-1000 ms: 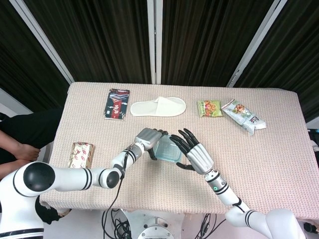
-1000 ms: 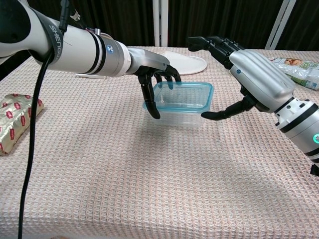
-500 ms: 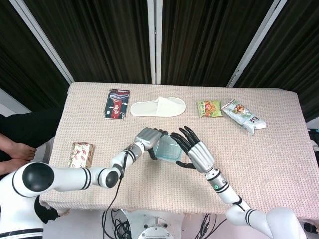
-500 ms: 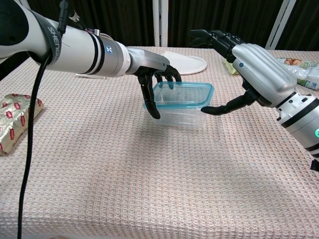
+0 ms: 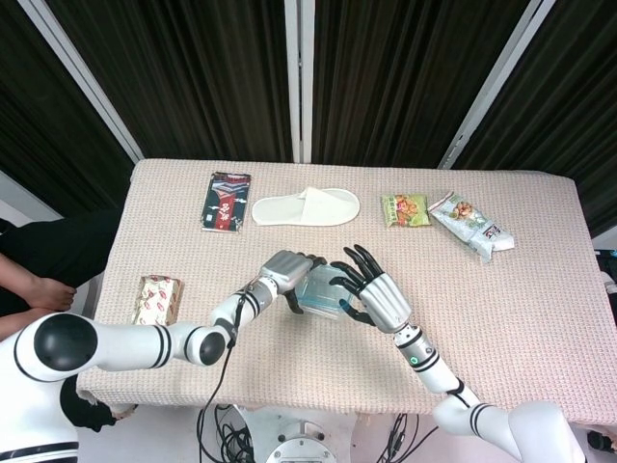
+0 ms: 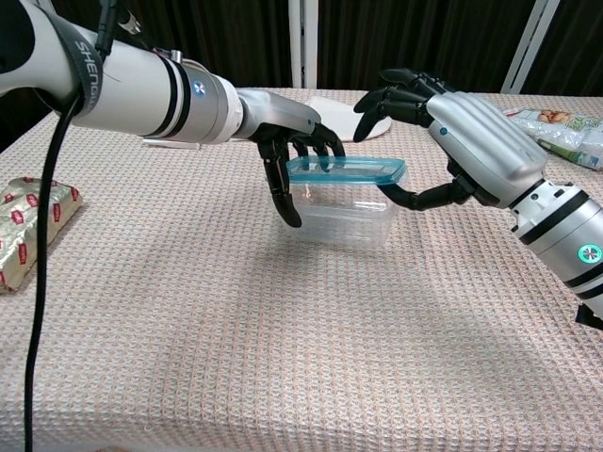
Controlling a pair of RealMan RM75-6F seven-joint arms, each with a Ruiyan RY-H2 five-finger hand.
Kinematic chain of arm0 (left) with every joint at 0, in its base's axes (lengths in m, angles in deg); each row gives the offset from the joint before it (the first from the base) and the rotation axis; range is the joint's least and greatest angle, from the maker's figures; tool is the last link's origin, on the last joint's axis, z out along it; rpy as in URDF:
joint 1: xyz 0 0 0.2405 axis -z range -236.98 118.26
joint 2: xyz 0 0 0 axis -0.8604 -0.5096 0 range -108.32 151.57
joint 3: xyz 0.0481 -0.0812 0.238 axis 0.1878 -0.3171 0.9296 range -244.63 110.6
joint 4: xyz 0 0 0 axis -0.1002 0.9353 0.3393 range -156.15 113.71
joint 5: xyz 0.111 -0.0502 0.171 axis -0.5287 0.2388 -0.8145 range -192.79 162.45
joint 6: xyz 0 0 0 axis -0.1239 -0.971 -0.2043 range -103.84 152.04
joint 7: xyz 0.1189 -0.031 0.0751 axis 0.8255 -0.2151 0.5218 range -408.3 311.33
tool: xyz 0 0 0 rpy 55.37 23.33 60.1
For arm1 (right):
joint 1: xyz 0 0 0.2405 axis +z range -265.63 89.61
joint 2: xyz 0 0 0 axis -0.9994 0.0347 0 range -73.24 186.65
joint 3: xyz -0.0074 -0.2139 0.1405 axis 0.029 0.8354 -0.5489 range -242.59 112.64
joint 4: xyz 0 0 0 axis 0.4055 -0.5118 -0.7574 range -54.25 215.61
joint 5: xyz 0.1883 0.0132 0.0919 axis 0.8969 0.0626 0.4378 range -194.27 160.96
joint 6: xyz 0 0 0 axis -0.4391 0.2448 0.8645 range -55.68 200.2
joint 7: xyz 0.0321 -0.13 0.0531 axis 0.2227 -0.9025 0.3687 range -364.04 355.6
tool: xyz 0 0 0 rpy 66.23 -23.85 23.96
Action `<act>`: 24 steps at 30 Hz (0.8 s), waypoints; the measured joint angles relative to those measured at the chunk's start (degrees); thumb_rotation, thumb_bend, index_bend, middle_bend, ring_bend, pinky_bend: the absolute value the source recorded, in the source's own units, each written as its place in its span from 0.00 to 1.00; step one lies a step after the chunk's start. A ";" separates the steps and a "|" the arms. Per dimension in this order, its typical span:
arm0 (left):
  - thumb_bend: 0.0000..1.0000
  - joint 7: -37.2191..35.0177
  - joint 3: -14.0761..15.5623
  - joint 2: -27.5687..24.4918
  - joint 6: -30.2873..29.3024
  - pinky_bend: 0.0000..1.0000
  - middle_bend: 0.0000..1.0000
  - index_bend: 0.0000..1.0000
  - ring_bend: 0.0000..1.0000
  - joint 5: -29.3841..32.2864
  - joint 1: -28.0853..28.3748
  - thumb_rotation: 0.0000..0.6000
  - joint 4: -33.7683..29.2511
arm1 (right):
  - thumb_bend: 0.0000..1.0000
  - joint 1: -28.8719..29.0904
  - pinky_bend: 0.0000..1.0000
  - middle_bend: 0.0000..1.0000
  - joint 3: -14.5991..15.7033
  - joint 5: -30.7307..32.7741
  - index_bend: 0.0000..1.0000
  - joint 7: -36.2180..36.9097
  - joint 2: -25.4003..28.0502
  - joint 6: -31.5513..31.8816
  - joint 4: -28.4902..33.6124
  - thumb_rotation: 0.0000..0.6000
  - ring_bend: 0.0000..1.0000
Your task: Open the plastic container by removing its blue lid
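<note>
Since a second ago the right hand [image 6: 471,132] has closed in from beside the plastic container [image 6: 344,212] onto its right end, its thumb now touching the edge of the blue lid [image 6: 347,169] and its upper fingers arched over the lid's far side; whether the lid's right edge has lifted off the rim cannot be told. Plastic container: clear-walled, standing on the woven beige table cover [image 6: 236,339] near the table's middle, between the two hands. Blue lid: on top of the container, translucent with a teal rim. Left hand [image 6: 297,127]: at the container's left end, thumb reaching down the left wall and the other fingers curled over the lid's far-left edge (a bracing hold on the box). Right hand: fingers moderately spread, thumb under the lid's right edge and upper fingers still clear above it as far as the chest view shows. White slipper [image 5: 306,207]: beyond the container, toward the far edge. Dark red-and-black packet [image 5: 225,202]: left of the slipper. Green snack pouch [image 5: 405,209]: right of the slipper. Pale snack bag [image 5: 470,225]: just right of the green pouch. Patterned red-and-gold packet [image 5: 156,300]: well left of the container, near the table's left edge.
</note>
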 measured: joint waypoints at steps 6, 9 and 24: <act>0.00 -1.04 -0.52 -0.45 -0.73 0.13 0.10 0.04 0.03 -1.12 -0.61 1.00 -1.23 | 0.33 0.46 0.00 0.24 -0.19 0.27 0.56 0.54 -0.89 -0.28 -0.79 1.00 0.00; 0.00 -1.42 -0.65 -0.67 -1.43 0.10 0.06 0.02 0.00 -2.33 -1.21 1.00 -1.63 | 0.33 0.61 0.00 0.24 -0.36 0.49 0.62 0.75 -1.36 -0.27 -1.58 1.00 0.00; 0.00 -0.96 -0.25 -3.67 -6.70 0.06 0.02 0.01 0.00 -5.33 -4.39 1.00 -5.52 | 0.35 0.95 0.00 0.28 -1.44 0.88 0.80 3.70 -4.30 3.78 -6.82 1.00 0.03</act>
